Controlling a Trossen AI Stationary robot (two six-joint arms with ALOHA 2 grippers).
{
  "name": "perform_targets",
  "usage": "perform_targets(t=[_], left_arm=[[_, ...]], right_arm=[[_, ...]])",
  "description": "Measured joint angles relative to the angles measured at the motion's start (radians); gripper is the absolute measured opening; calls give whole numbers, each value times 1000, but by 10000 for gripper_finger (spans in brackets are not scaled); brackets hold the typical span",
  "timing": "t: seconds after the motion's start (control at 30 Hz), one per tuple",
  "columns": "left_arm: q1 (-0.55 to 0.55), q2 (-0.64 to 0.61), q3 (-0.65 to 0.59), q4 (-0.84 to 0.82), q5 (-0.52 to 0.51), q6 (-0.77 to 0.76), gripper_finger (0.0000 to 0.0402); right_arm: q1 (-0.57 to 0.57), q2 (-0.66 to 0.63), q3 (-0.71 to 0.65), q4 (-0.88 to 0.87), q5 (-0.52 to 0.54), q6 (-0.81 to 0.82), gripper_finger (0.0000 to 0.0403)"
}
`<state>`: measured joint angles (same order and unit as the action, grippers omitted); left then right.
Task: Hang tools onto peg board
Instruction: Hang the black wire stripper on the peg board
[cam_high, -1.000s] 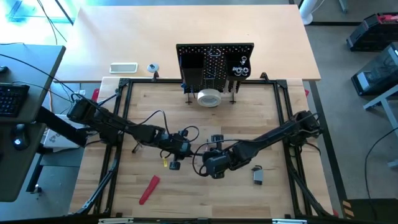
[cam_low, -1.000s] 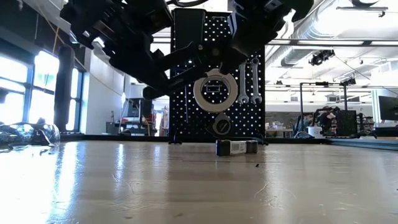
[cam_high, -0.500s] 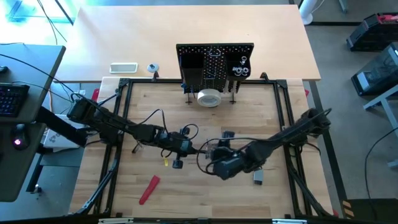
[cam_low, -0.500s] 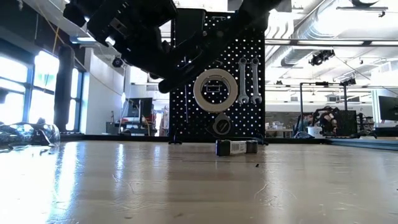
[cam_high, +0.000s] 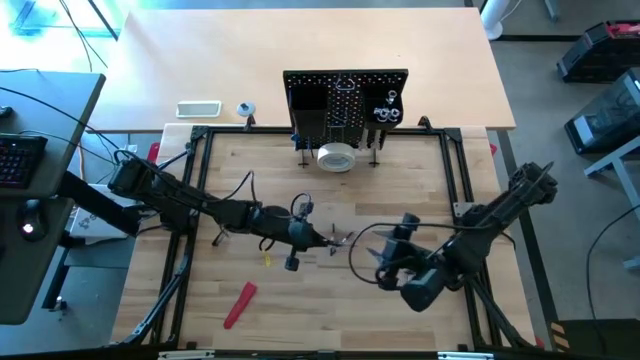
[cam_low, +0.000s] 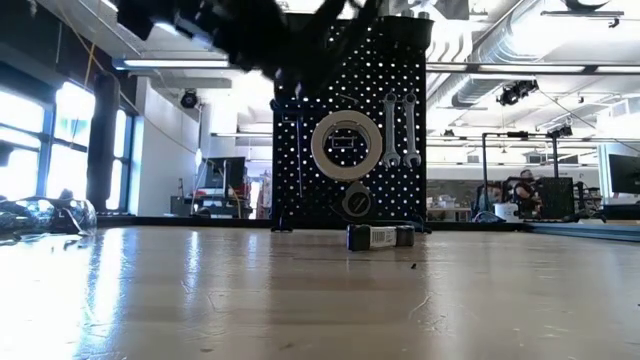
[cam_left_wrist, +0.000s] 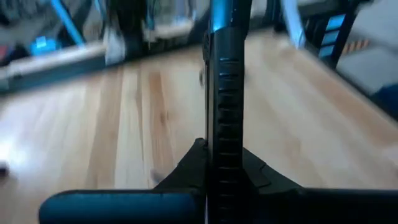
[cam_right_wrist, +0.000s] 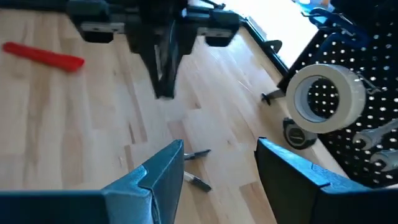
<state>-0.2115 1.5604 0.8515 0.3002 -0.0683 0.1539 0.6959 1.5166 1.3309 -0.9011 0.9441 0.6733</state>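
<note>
Red-handled tool (cam_high: 238, 304): lies flat on the wooden table (cam_high: 300, 320), near the front left, well apart from both arms. Small yellow item (cam_high: 267, 261): hanging from the left arm; too small to tell what it is. Left gripper (cam_high: 322, 237): reaches in from the left to the table's middle, raised above the surface, fingers (cam_left_wrist: 225, 124) clenched together on a slim black-handled tool (cam_left_wrist: 224, 15), whose far end sticks out past the fingertips; its exact kind cannot be told. Peg board (cam_high: 345, 95): black perforated panel, upright at the far middle of the table. White tape roll (cam_high: 337, 157): hangs on the board's front face, near its centre. Small round dark item (cam_low: 357, 203): at the board's foot, below the roll. Silver wrenches (cam_low: 400, 128): two, hanging upright side by side on the board, just to the right of the roll. Small dark block (cam_low: 380, 237): rests on the table in front of the board. Right gripper (cam_high: 385, 268): front right of centre, apart from the left gripper, released, fingers partly open and holding nothing, above bare wood.
</note>
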Motion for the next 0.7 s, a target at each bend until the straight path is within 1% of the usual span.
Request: perform_targets(t=[0.07,0.13,0.2,0.27,0.4,0.47,0.53,0.67,0.7], left_arm=[[14,0,0,72,39,13,19],[32,0,0,138,98,23,19],[51,0,0,193,143,23,19],[68,0,0,222,166,21,19],[98,0,0,255,224,11,19],[103,0,0,269,239,8,19],[103,0,0,281,260,8,19],[102,0,0,283,268,16,19],[103,0,0,283,265,20,19]], right_arm=[[11,-17,-53,81,19,-28,193],[11,-31,-105,198,28,-106,193],[8,-44,-147,341,55,-223,193],[0,-53,-175,483,73,-348,193],[-39,-60,-196,704,84,-576,192],[-68,-60,-198,791,56,-665,192],[-99,-60,-198,872,4,-739,192],[-142,-60,-198,1012,-90,-854,192],[-149,-60,-198,1039,-98,-875,192]])
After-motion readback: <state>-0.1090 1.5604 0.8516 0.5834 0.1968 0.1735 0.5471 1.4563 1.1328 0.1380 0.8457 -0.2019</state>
